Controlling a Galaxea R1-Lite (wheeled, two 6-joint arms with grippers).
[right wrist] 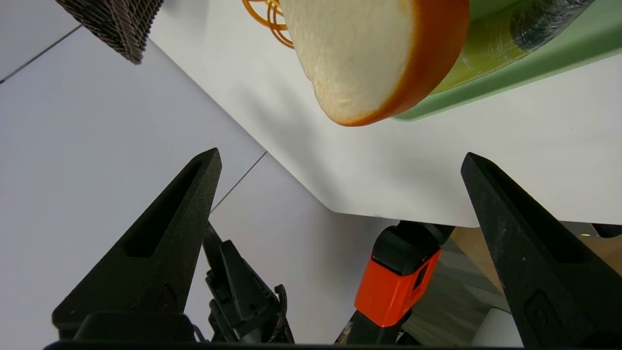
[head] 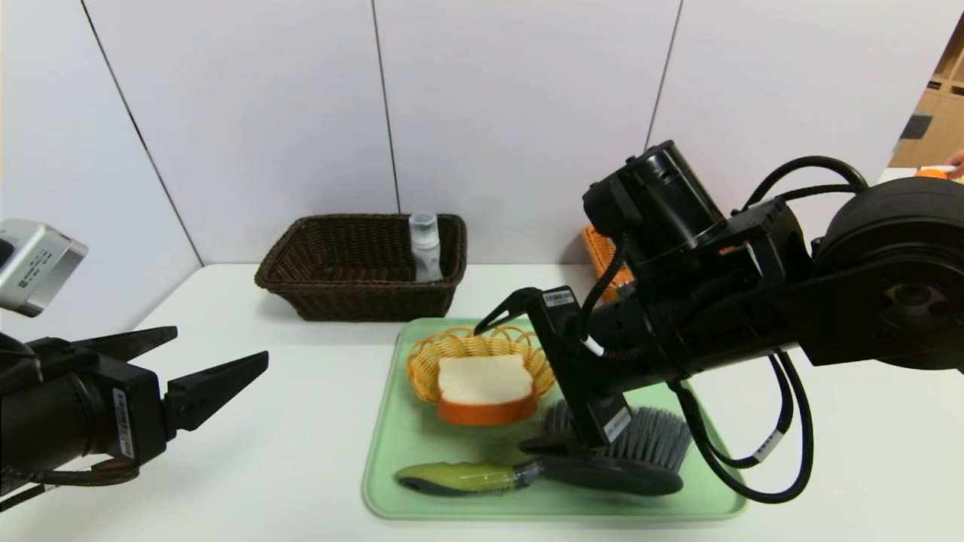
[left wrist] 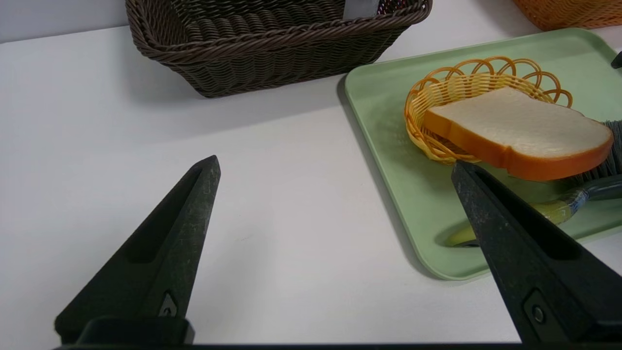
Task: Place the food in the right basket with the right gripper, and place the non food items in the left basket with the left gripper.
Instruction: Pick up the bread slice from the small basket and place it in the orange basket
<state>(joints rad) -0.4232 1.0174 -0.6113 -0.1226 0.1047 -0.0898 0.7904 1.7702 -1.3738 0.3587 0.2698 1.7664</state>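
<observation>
A slice of bread point(head: 486, 388) with an orange crust lies across a small yellow wicker dish point(head: 467, 348) on the green tray point(head: 388, 467). A brush with a green handle point(head: 459, 478) and grey bristles point(head: 659, 436) lies along the tray's near side. My right gripper point(head: 503, 388) hangs open beside the bread, one finger above it and one down by the brush; nothing is between them. In the right wrist view the bread point(right wrist: 359, 53) sits just beyond the open right gripper point(right wrist: 340, 155). My left gripper point(head: 218, 346) is open and empty, left of the tray.
A dark brown basket point(head: 361, 263) at the back left holds a small bottle point(head: 425, 248). An orange basket point(head: 602, 260) at the back right is mostly hidden behind my right arm. White table point(head: 301, 391) lies between the left gripper and the tray.
</observation>
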